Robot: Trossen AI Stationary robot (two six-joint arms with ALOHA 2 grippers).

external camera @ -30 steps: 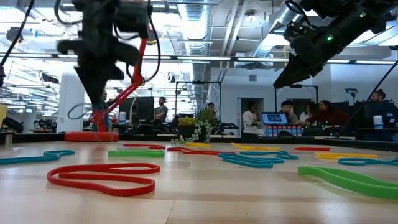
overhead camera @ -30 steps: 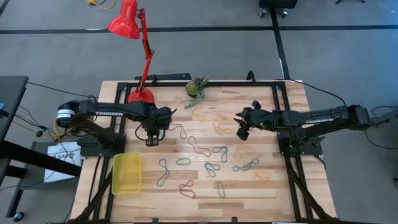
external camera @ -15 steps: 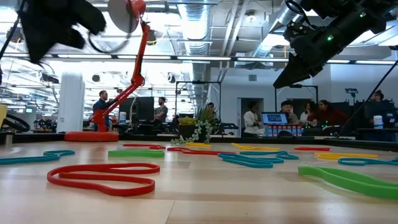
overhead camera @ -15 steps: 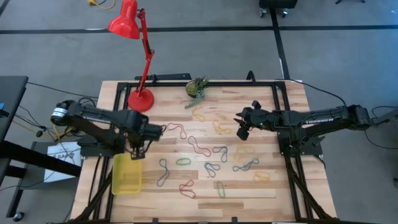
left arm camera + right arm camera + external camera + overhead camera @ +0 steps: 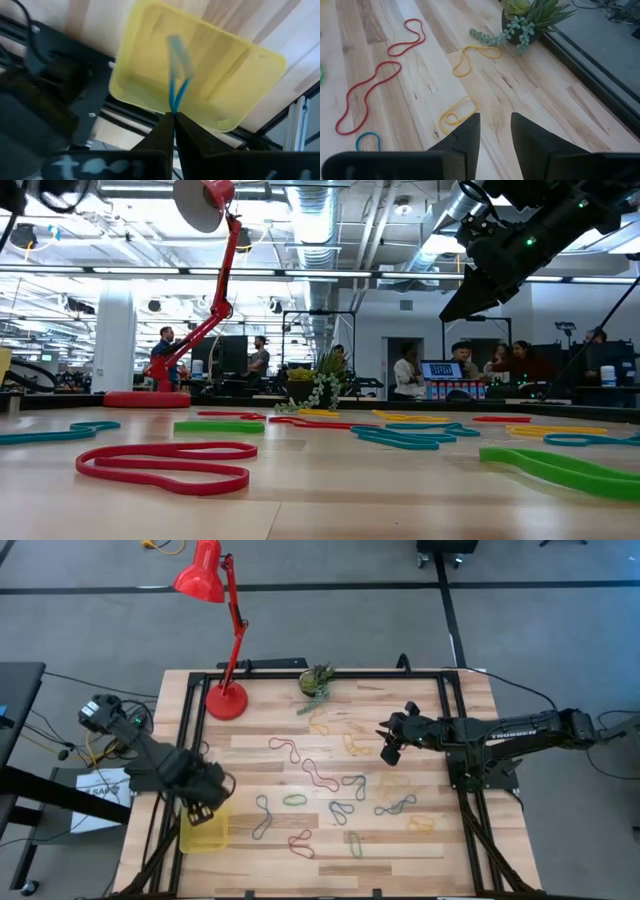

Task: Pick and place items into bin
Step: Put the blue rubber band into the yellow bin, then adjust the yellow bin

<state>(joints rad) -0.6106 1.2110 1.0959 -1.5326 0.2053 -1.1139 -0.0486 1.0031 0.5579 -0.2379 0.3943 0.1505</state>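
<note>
The left gripper (image 5: 173, 116) is clenched on a blue rubber band (image 5: 176, 75) that hangs directly over the translucent yellow bin (image 5: 203, 821) at the table's (image 5: 470, 700) front-left corner. The right gripper (image 5: 494, 126) hovers released above the wood near a yellow rubber band (image 5: 456, 114). Other bands, such as a red rubber band (image 5: 166, 465), lie scattered across the table's middle.

Yellow translucent bin (image 5: 204, 821), shallow, rectangular, flat at lower left of the desk (image 5: 420, 850) in the high view. Blue band (image 5: 176, 85) dangles over the bin, pinched in the closed left claw (image 5: 197, 812). Other bands (image 5: 335, 790), red, blue, green, yellow, lie scattered mid-frame, many twisted.
</note>
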